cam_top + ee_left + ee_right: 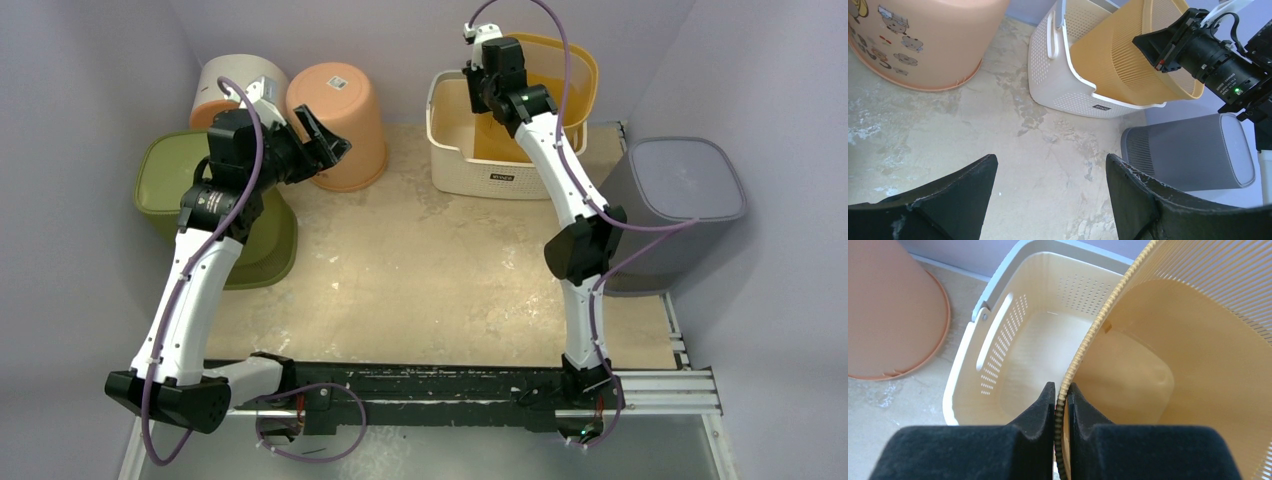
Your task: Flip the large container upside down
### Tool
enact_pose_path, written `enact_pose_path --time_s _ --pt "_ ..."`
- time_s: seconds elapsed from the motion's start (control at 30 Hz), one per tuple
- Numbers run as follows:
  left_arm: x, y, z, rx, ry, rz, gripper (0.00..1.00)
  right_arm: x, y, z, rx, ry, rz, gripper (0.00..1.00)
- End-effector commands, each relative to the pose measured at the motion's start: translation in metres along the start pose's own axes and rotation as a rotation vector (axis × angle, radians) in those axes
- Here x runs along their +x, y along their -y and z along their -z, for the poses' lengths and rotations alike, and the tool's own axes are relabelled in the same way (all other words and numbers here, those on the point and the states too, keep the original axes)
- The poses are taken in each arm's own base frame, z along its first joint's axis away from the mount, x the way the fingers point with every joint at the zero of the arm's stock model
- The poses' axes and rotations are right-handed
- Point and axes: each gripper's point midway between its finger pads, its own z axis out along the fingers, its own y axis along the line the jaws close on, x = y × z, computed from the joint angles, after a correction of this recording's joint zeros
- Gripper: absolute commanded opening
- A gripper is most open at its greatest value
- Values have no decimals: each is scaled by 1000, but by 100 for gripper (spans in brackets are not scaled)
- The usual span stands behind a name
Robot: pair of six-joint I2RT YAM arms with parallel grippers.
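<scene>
A yellow ribbed basket (572, 68) leans tilted inside a white perforated basket (470, 168) at the back of the table. My right gripper (482, 78) is shut on the yellow basket's rim; in the right wrist view (1062, 391) the ribbed rim (1093, 330) runs between the two pads. The left wrist view shows the yellow basket (1118, 57), its base down in the white basket (1053, 80), and its mouth facing right. My left gripper (327, 146) is open and empty (1050, 167), held above the table beside an upside-down peach bucket (340, 115).
An upside-down green container (172, 180) stands at the left, and a white and orange bucket (225, 85) behind it. An upside-down grey bin (690, 185) stands at the right edge. Purple walls close in the back and sides.
</scene>
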Motion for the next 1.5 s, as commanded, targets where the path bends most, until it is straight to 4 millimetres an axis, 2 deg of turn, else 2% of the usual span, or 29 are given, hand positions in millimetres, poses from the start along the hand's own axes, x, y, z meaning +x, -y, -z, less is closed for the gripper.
enact_pose_path --time_s 0.0,0.1,0.2,0.27,0.33,0.47,0.6,0.73,0.93,1.13,1.27,1.33,1.47 --pt "-19 13 21 20 72 -19 77 -81 27 53 67 223 -10 0" --pt "-36 23 34 25 119 -7 77 -121 33 93 55 352 -46 0" --pt "-55 33 48 27 179 5 77 -151 31 135 -10 461 -100 0" --pt "-69 39 59 26 229 9 77 -168 21 162 -94 537 -132 0" --pt "-84 46 73 33 289 12 77 -178 12 188 -173 589 -161 0" --pt "-108 63 99 78 390 23 77 -192 12 235 -212 672 -181 0" --pt "-116 74 115 118 426 32 77 -206 18 287 -241 787 -171 0" --pt "-123 76 131 124 473 50 77 -214 -3 330 -417 860 -198 0" --pt "-143 88 157 146 559 59 77 -205 -58 363 -713 872 -304 0" --pt "-167 108 185 205 647 73 77 -183 -119 365 -859 794 -434 0" --pt "-175 119 196 239 664 71 77 -154 -130 363 -870 766 -592 0" --pt "-175 121 200 249 665 75 77 -125 -134 349 -872 716 -682 0" --pt "-170 121 198 253 638 73 77 -83 -141 343 -956 653 -835 0"
